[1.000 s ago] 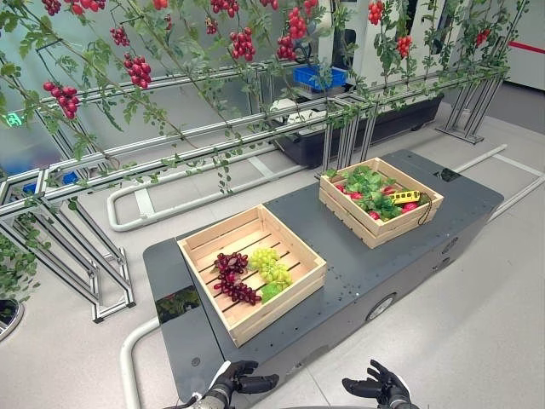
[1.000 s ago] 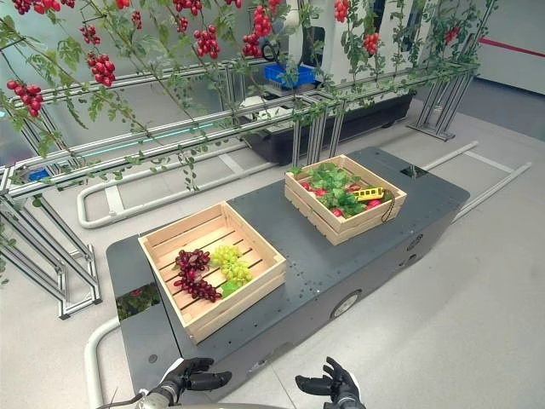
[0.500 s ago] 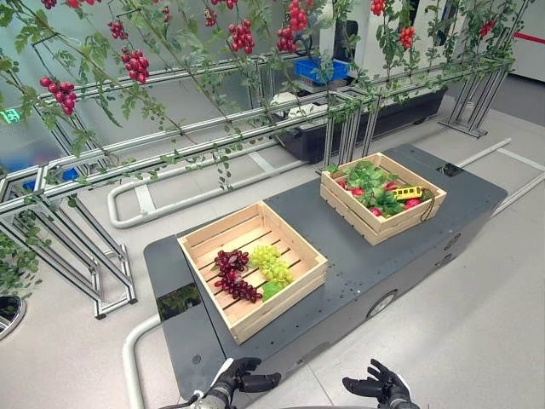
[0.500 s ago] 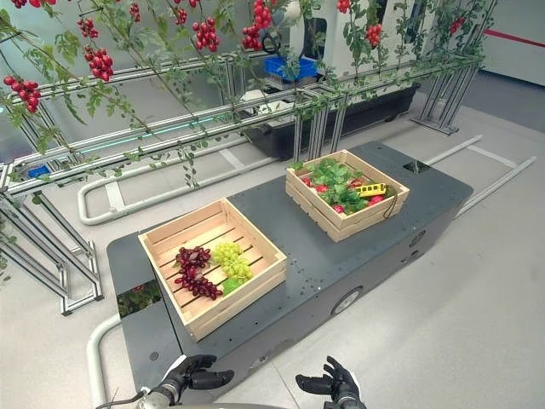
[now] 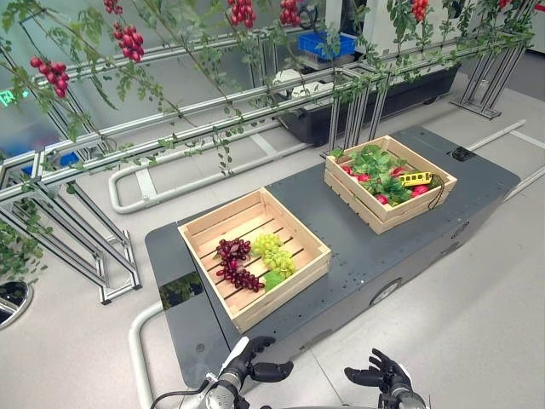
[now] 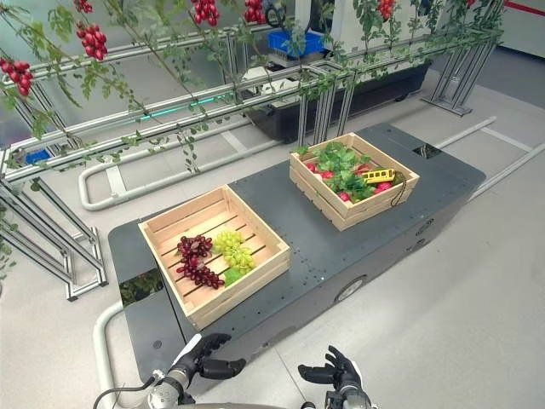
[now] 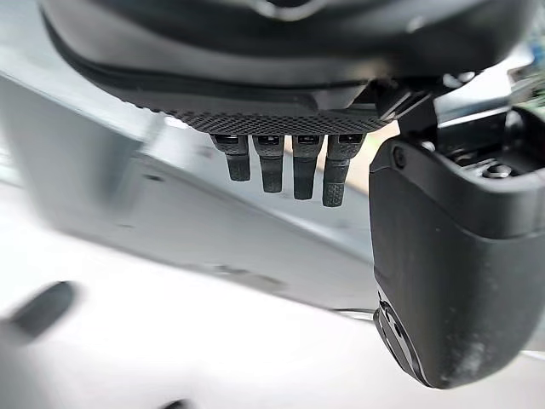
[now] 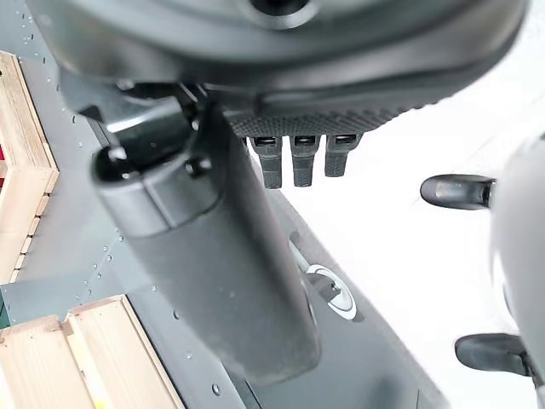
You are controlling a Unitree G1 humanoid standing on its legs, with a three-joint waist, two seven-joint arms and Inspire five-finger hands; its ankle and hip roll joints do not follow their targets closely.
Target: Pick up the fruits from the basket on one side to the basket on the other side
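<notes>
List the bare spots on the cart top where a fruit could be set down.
Dark grey cart top: a bare strip between the near wooden crate and the far wooden crate. The near crate's back slats are bare beyond the purple grapes. The far crate is crowded.

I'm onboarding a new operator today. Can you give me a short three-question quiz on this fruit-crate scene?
1. True or false: the left hand is curled round the dark red grapes.
2. Which crate holds the green grapes? A) the near crate on the robot's left; B) the far crate on its right.
3. Fill in: the yellow item lies in the ____ crate, among green leaves.

Key:
1. False. Both the left hand and the right hand hang open and hold nothing, short of the dark platform.
2. A.
3. Far.
</notes>
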